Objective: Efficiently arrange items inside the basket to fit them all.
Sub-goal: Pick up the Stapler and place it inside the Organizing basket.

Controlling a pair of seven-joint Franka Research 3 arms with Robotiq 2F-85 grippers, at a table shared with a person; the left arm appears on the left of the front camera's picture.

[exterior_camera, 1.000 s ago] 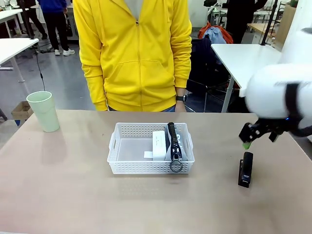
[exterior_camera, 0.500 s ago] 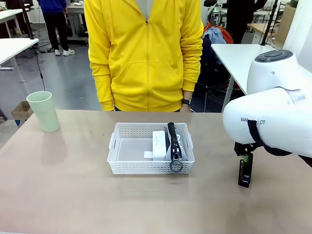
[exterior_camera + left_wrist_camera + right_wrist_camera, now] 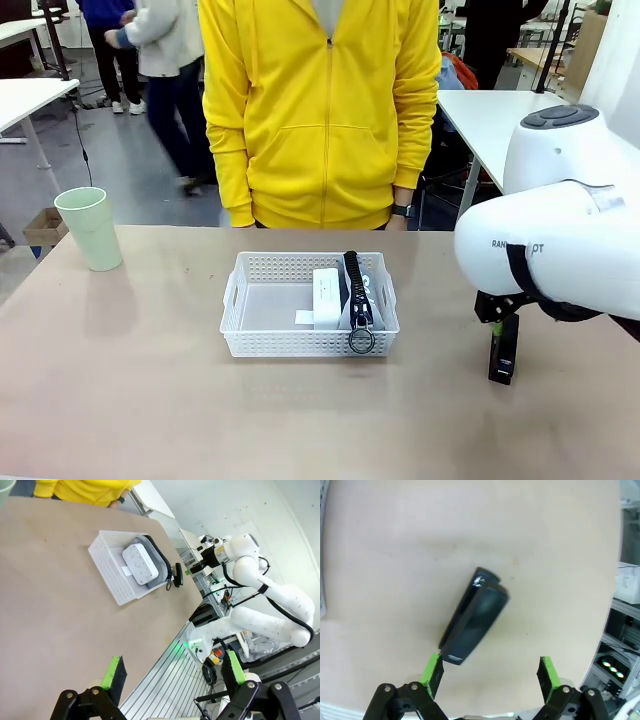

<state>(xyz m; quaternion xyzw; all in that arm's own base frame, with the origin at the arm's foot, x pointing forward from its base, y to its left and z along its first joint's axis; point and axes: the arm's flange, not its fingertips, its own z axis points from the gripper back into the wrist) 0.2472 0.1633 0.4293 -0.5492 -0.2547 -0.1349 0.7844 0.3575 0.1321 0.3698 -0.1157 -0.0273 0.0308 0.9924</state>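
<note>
The white basket [image 3: 300, 343] sits mid-table with a small white box [image 3: 326, 297] and a grey zip pouch [image 3: 357, 300] standing on edge along its right side. The pale green cup [image 3: 90, 228] stands at the far left. The black stapler [image 3: 503, 352] lies on the table to the right of the basket. My right gripper [image 3: 490, 675] is open just above the stapler [image 3: 474, 615], whose near end lies by one green pad [image 3: 434, 671]. My left gripper [image 3: 174, 670] is open, empty and well back from the basket [image 3: 112, 575].
A person in a yellow hoodie [image 3: 320, 110] stands at the far edge, hands down. My bulky right arm [image 3: 560, 250] covers the table's right side. Bare tabletop lies left of the basket and in front of it.
My right arm has swung in and lowered over the stapler, and is still moving. The person has shifted to the right. The basket, its contents and the cup have not moved.
</note>
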